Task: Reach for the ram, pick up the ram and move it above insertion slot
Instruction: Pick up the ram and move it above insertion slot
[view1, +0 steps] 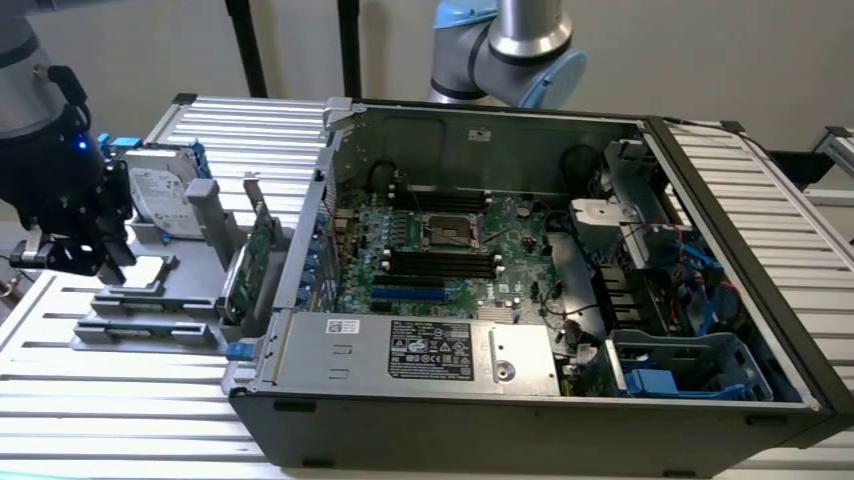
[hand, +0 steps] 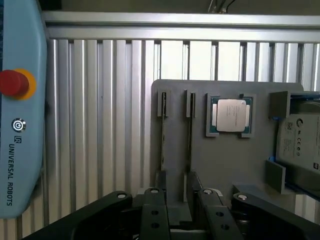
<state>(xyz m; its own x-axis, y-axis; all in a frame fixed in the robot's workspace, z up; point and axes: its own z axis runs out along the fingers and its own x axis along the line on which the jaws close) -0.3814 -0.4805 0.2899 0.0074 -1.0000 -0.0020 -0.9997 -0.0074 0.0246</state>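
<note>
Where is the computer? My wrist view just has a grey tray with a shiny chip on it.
Observer: An open computer case lies at the exterior view's right of that grey tray.
Operator: Can you see slots inside it?
Observer: Yes, long black slots run beside a square socket on the green board.
Operator: Is the pincer close to them?
Observer: No. The pincer hangs over the tray, apart from the case.
</note>
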